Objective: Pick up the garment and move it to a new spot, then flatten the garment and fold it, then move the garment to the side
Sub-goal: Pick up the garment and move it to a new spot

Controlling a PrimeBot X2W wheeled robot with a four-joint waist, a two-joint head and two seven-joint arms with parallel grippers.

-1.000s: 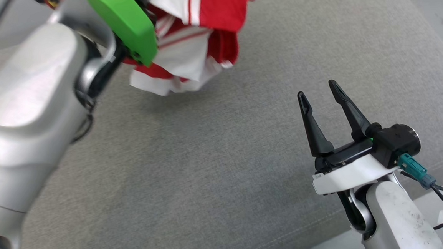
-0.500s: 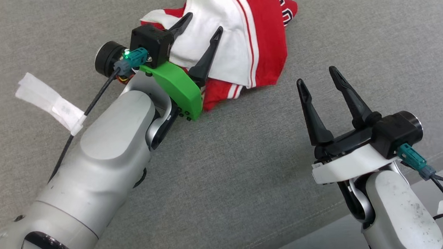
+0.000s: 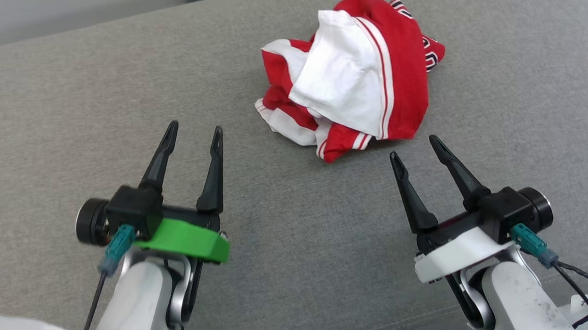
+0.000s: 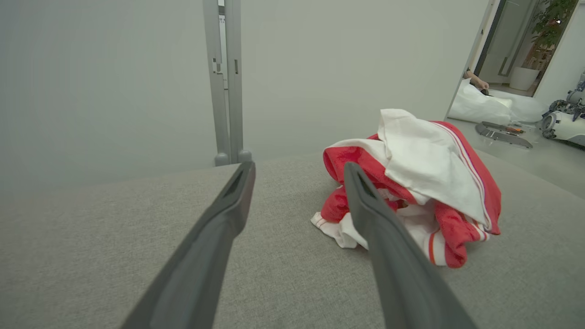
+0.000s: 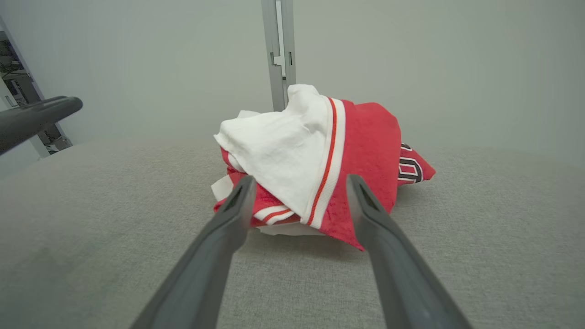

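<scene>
Head view: a wide grey cushion (image 3: 65, 97) spreads under both arms. Toward its far right lies the garment (image 3: 355, 79), a red and white sports top crumpled into a heap, with a white panel uppermost and black-edged lettering peeking out at the far side.

The left gripper (image 3: 193, 128) hovers well apart from the heap, jaws spread wide and holding nothing. The right gripper (image 3: 413, 145) is near the heap's near edge, jaws equally wide and empty.

The garment appears to be set down, so flattening is likely the step in hand. To do it well, each gripper should take a separate outer edge rather than the bunched middle. Each should pinch a single layer, then the two should draw apart low over the cushion.

The striped trim (image 3: 344, 144) nearest the right gripper looks the easiest first hold. Whether it is a hem or a sleeve cannot be told.
</scene>
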